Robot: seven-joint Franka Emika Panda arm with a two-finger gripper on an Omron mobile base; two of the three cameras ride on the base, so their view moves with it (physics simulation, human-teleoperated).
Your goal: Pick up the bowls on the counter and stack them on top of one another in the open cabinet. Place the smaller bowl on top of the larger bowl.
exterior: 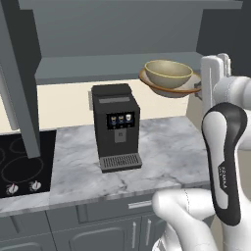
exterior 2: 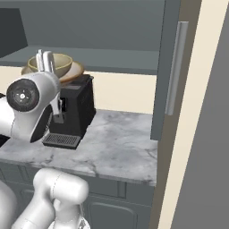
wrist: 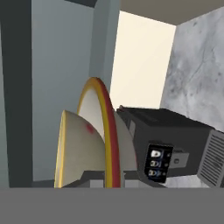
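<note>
We see the open cabinet (exterior: 117, 66) above the counter (exterior: 166, 147), its grey shelf running behind a black coffee machine (exterior: 116, 126) that stands on the marble. In front of the shelf the larger bowl (exterior: 169, 86) hangs in the air with the smaller bowl (exterior: 168, 73) nested inside it. Our gripper (exterior: 197, 89) is at the right rim of the wide bowl, jaws pressed nearly together and apparently pinching that rim; in the hand view the rim (wrist: 109, 144) runs edge-on just ahead of the hand.
</note>
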